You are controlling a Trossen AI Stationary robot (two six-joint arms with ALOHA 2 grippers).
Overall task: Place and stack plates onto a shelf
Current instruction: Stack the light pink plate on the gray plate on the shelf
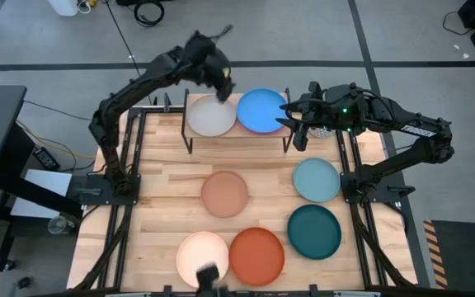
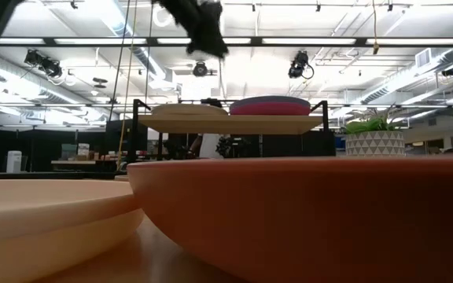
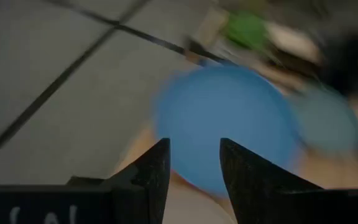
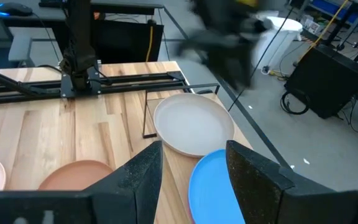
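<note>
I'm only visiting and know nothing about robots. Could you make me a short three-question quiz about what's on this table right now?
1. True or false: the bright blue plate sits on the shelf.
2. How many plates lie on the big table, off the shelf?
A. three B. five C. seven
3. Fill in: beside the bright blue plate on the shelf is a ____ plate.

Key
1. True. In the low view a magenta plate shows on the shelf where the blue one is stacked.
2. B: tan-peach, pale blue, dark teal, orange, cream.
3. Grey. The left pincer hangs above it, open and empty; the right pincer is open by the blue plate.
</note>
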